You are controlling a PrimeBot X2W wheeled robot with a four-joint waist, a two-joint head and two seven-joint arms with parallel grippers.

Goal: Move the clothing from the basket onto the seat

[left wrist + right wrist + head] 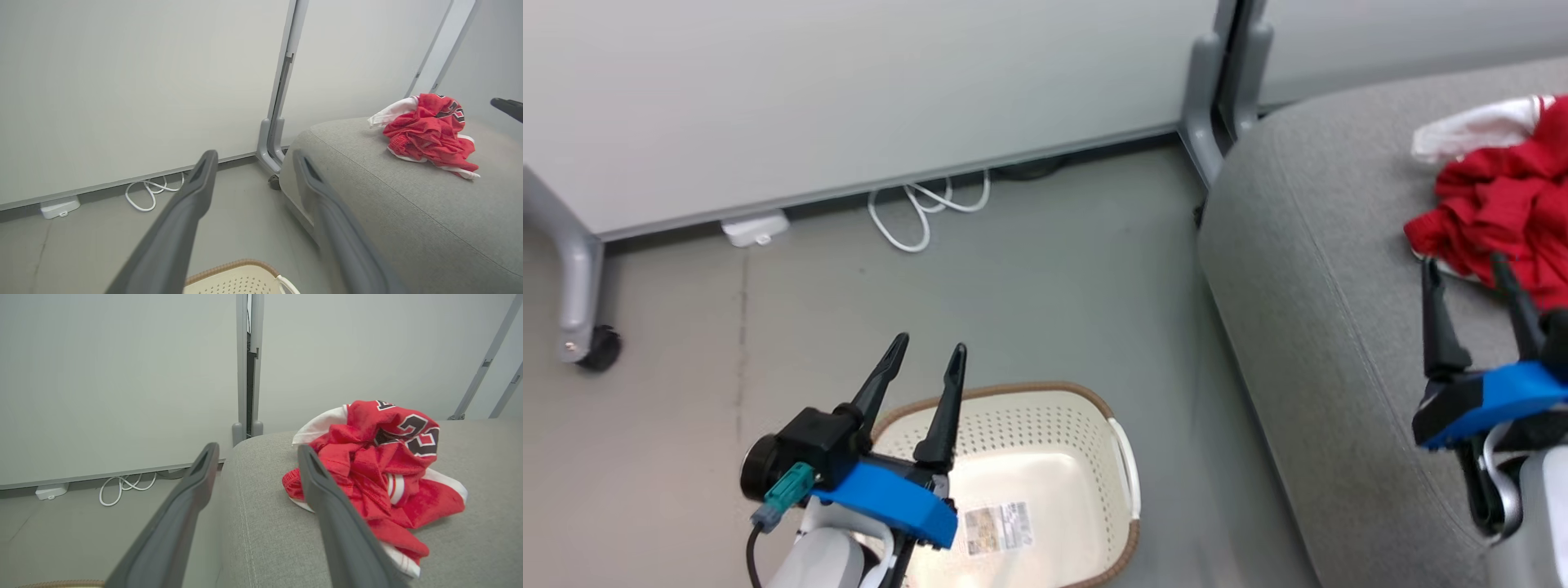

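Note:
The red clothing with white trim lies in a crumpled heap on the light grey seat; the heap shows black-and-white numerals on top, and it lies at the right in the left wrist view. The cream basket stands on the floor left of the seat and holds only a paper label. My left gripper hangs open above the basket's far-left rim. My right gripper is open over the seat, just short of the clothing, with nothing between its fingers.
A white cable and a small white box lie by the wall. A grey partition post rises behind the seat's corner, and a castor leg stands at the far left. Grey floor lies between wall and basket.

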